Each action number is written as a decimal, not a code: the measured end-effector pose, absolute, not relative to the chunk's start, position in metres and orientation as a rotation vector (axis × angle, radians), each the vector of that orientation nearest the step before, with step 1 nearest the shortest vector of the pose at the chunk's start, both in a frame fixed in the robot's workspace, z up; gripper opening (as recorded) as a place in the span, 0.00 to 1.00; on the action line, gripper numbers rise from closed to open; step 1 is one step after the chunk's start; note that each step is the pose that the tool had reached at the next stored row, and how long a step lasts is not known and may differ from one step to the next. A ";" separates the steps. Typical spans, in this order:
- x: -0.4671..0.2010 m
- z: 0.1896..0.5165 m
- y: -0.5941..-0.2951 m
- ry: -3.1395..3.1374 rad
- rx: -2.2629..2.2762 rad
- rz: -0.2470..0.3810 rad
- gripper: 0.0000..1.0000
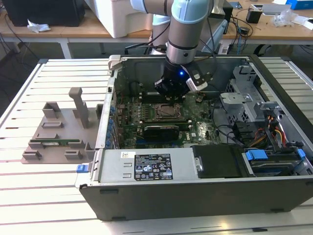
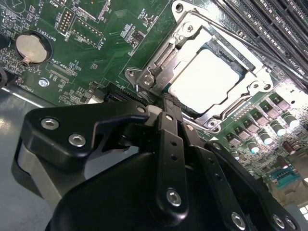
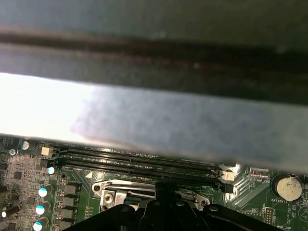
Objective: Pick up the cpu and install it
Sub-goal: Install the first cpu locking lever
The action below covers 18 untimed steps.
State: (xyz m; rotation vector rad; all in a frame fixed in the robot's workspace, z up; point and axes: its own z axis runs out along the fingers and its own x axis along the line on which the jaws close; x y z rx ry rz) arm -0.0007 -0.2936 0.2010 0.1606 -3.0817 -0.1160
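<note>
The small flat square cpu (image 2: 211, 82) with its shiny silver-grey metal top is seen already seated inside the metal socket frame (image 2: 159, 60) on the green motherboard (image 2: 110, 38). The black gripper (image 2: 169, 103) is poised just beside the frame, its jaws drawn together and holding nothing. Placement is judged done.

The arm (image 1: 183, 29) comes down from the top centre of the exterior view, its wrist pointing nearly straight down. The gripper (image 2: 166, 113) sits at the lower centre of the second wrist view, jaws drawn together.
</note>
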 end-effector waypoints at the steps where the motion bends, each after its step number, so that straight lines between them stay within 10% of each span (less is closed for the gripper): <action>1: -0.001 0.201 -0.293 -3.082 0.160 -0.115 0.11; 18: -0.022 0.206 -0.292 -3.093 0.163 -0.148 0.11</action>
